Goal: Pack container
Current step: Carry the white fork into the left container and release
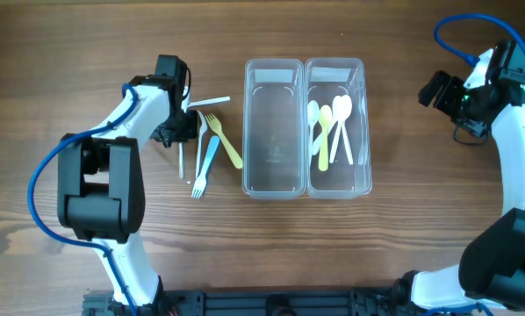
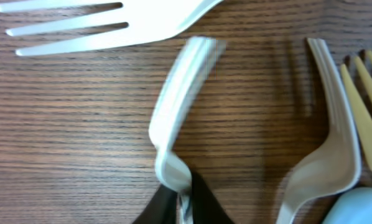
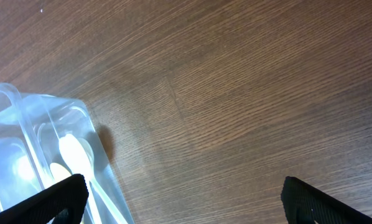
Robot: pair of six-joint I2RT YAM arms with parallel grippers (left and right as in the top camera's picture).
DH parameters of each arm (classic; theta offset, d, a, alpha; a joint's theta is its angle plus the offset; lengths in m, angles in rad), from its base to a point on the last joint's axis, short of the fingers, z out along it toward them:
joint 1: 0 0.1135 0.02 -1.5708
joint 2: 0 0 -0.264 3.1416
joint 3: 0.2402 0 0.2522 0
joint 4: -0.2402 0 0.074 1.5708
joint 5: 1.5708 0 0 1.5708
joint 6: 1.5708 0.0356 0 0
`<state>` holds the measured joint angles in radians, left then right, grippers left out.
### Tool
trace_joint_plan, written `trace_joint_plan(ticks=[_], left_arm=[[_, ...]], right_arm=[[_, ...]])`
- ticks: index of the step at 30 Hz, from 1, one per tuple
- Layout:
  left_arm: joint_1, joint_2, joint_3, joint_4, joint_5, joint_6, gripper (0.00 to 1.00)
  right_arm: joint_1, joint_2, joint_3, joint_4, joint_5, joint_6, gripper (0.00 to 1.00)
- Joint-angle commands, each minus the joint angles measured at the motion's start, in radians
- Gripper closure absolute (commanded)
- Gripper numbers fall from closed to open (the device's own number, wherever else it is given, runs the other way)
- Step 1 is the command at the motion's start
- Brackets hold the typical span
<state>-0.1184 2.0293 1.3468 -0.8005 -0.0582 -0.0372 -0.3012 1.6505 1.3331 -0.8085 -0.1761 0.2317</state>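
Two clear containers stand side by side: the left one [image 1: 273,70] is empty, and the right one [image 1: 335,68] holds yellow and white spoons [image 1: 330,123]. Left of them lie a white fork [image 1: 208,103], a yellow fork [image 1: 225,142] and a blue fork [image 1: 205,167]. My left gripper [image 1: 176,133] is down at the table, shut on a white utensil [image 1: 181,160]. In the left wrist view its jaws [image 2: 183,202] pinch that white utensil [image 2: 176,106]. My right gripper [image 1: 445,91] is open and empty, right of the containers; its fingers [image 3: 186,205] are spread wide above bare wood.
In the left wrist view a white fork [image 2: 111,28] lies across the top, with a pale fork [image 2: 332,137], the yellow fork [image 2: 369,106] and a bit of blue [image 2: 360,208] to the right. The right container's corner [image 3: 43,118] shows in the right wrist view.
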Motion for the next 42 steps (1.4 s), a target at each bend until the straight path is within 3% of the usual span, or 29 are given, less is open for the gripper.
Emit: trace_joint_plan(ticks=[1, 7, 14, 17, 22, 25, 30, 32, 33, 34, 36, 37, 40, 42], left_arm=[[0.019, 0.021, 0.011, -0.002, 0.040, -0.031, 0.95], [0.019, -0.002, 0.063, -0.077, 0.031, -0.023, 0.96], [-0.101, -0.131, 0.431, -0.344, 0.058, -0.024, 0.96], [-0.201, -0.171, 0.452, -0.312, 0.059, -0.029, 0.96], [-0.405, -0.103, 0.451, -0.237, 0.054, -0.146, 0.96], [-0.440, -0.044, 0.451, -0.203, 0.043, -0.233, 0.96], [-0.463, 0.085, 0.451, -0.187, 0.074, -0.237, 0.96], [-0.464, 0.084, 0.454, -0.186, 0.084, -0.237, 0.88], [-0.462, 0.069, 0.465, -0.188, 0.084, -0.237, 0.73], [-0.459, 0.055, 0.477, -0.193, 0.084, -0.237, 0.64], [-0.444, 0.004, 0.517, -0.213, 0.084, -0.236, 0.31], [-0.433, -0.028, 0.526, -0.214, 0.083, -0.232, 0.24], [-0.389, -0.101, 0.526, -0.237, 0.052, -0.228, 0.22], [-0.346, -0.112, 0.526, -0.283, -0.017, -0.228, 0.31]], right_arm=[[0.000, 0.008, -0.004, -0.008, -0.009, 0.011, 0.00], [0.000, 0.008, -0.004, -0.008, -0.009, 0.012, 0.00], [0.000, 0.008, -0.004, -0.008, -0.009, 0.012, 0.00], [0.000, 0.008, -0.004, -0.008, -0.008, 0.012, 0.00], [0.000, 0.008, -0.004, -0.008, -0.009, 0.011, 0.00], [0.000, 0.008, -0.004, -0.009, -0.009, 0.011, 0.00], [0.000, 0.008, -0.004, -0.011, -0.009, 0.011, 0.00], [0.000, 0.008, -0.004, -0.012, -0.009, 0.012, 0.00], [0.000, 0.008, -0.004, -0.012, -0.009, 0.012, 0.00], [0.000, 0.008, -0.004, -0.012, -0.009, 0.012, 0.00], [0.000, 0.008, -0.004, -0.012, -0.009, 0.012, 0.00], [0.000, 0.008, -0.004, -0.014, -0.009, 0.011, 0.00], [0.000, 0.008, -0.004, -0.015, -0.009, 0.011, 0.00], [0.000, 0.008, -0.004, -0.015, -0.009, 0.012, 0.00]])
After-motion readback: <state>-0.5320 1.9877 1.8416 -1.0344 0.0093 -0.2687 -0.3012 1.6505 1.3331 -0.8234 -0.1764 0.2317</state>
